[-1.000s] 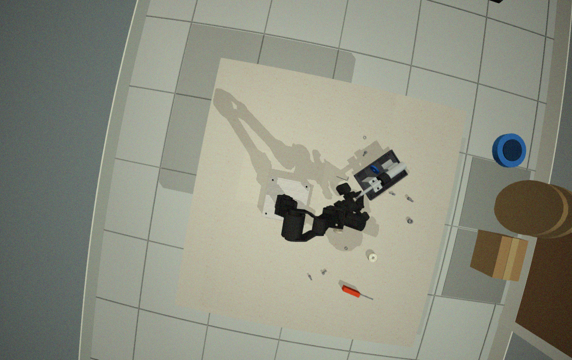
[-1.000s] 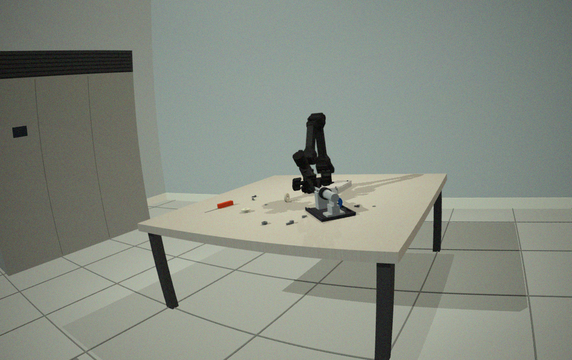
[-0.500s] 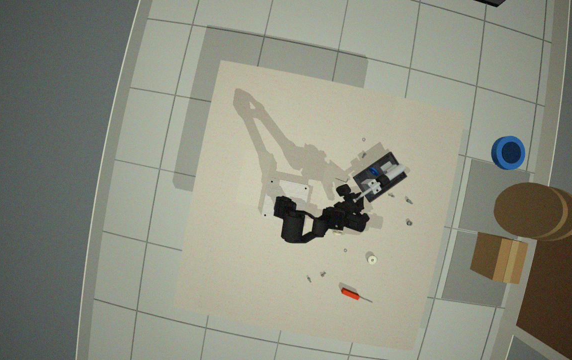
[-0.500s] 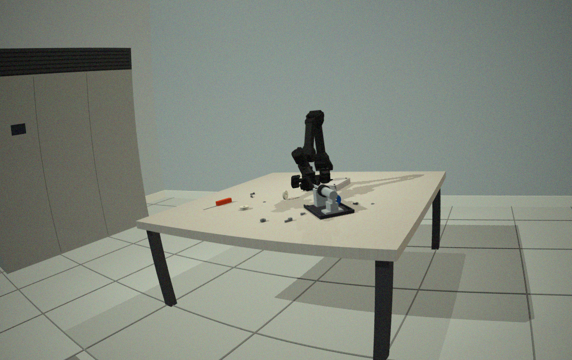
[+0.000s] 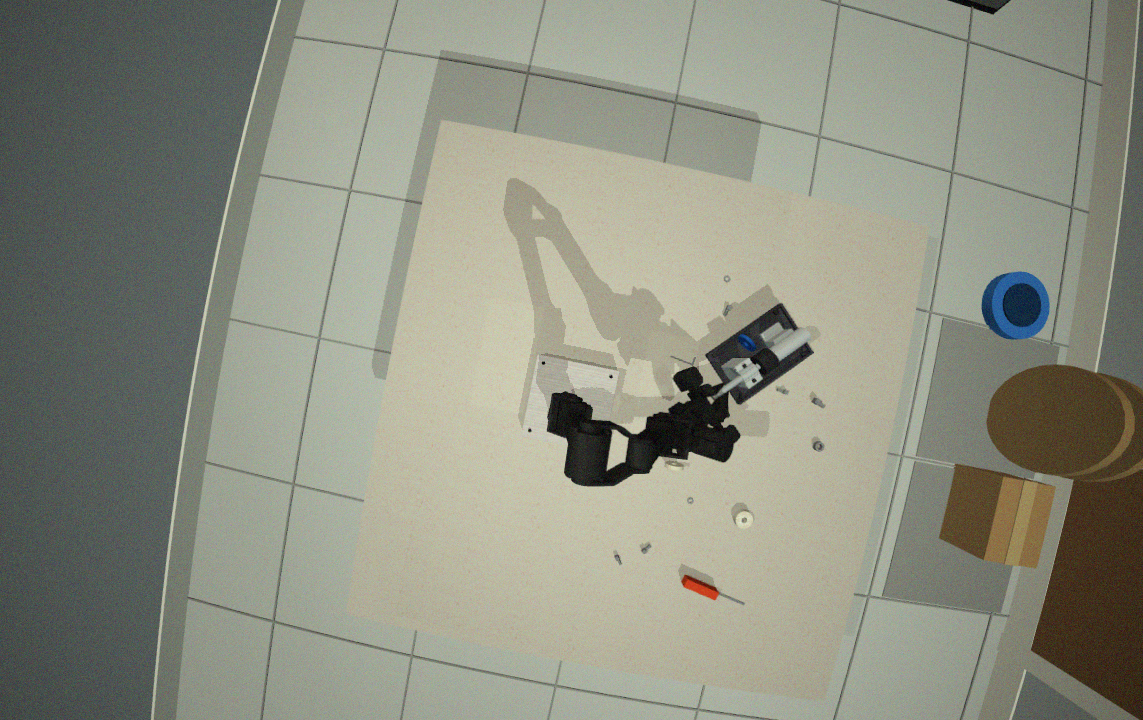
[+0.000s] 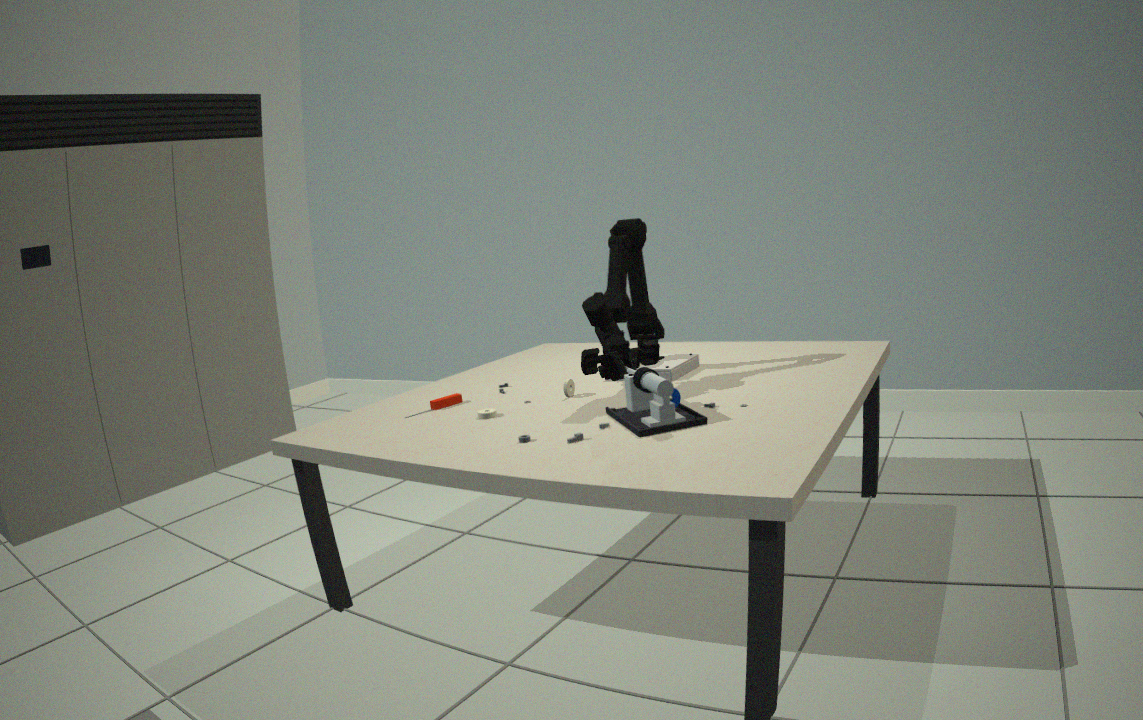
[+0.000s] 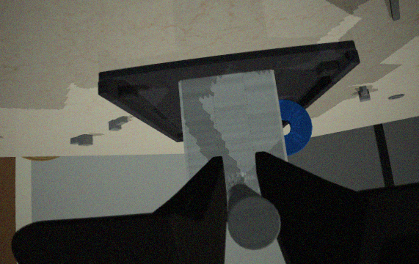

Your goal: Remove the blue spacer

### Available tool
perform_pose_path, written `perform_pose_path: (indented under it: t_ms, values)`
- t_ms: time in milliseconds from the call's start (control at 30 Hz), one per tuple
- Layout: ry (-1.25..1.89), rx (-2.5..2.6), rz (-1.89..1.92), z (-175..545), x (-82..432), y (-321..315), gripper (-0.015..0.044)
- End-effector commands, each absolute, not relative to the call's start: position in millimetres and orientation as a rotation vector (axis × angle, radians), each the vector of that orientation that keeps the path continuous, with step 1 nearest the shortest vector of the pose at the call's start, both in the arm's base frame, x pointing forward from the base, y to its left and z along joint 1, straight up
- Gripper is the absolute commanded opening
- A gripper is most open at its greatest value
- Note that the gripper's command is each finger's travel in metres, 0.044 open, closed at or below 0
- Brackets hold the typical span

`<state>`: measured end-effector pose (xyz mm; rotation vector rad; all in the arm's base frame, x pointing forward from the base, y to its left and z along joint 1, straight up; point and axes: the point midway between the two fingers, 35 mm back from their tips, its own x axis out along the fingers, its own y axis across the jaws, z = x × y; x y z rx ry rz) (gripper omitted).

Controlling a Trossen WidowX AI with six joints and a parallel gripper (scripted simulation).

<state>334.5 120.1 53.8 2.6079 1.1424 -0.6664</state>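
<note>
My gripper [image 5: 718, 395] [image 7: 239, 163] is shut on the shaft [image 5: 732, 386] [image 7: 254, 223], whose round end faces the wrist camera. The shaft runs into the big pale housing block [image 5: 747, 374] [image 7: 246, 110] on the black base [image 5: 776, 378] [image 6: 647, 430] [image 7: 227, 56]. Beyond the block are a black ring [image 5: 765, 360] [image 6: 644, 380] and a long white cylinder [image 5: 792, 343] [image 6: 656, 385], in line with the shaft. The blue spacer [image 5: 746, 342] [image 6: 675, 396] [image 7: 301, 126] is off the shaft line, on edge to one side over the base. What it touches is hidden.
Bolts and a nut [image 5: 818, 445] [image 6: 524, 438] lie around the base. A cream disc [image 5: 743, 519] [image 6: 486, 413] lies flat, and another cream disc [image 6: 568, 387] stands on edge near the arm. A red screwdriver [image 5: 700, 587] [image 6: 445, 401] lies farther away.
</note>
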Motion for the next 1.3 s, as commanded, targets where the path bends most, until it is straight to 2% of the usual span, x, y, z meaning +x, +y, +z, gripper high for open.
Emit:
perform_pose_path:
  t_ms: [0,1267]
  values:
    - [1.148,2.607,-0.665,54.3,335.9,122.6,0.0]
    - [1.148,2.608,-0.664,54.7,343.5,131.1,0.0]
